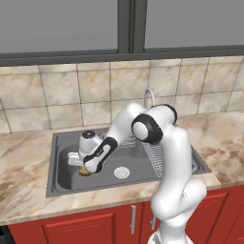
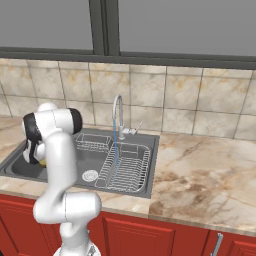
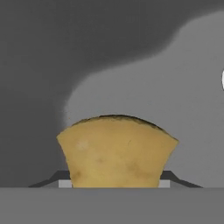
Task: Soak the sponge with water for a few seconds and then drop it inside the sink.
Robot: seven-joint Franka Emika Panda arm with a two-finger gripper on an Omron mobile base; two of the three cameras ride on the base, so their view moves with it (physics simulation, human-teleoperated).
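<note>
Sponge (image 3: pixel 116 151) (base hidden) between fingers (image 3: pixel 65 183)

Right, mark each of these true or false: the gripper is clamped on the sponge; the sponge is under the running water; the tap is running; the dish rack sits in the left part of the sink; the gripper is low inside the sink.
1. The gripper is clamped on the sponge. True.
2. The sponge is under the running water. False: the stream falls by the faucet onto the dish rack, while the sponge is at the far left of the sink.
3. The tap is running. True.
4. The dish rack sits in the left part of the sink. False: it fills the right part.
5. The gripper is low inside the sink. True.
</note>
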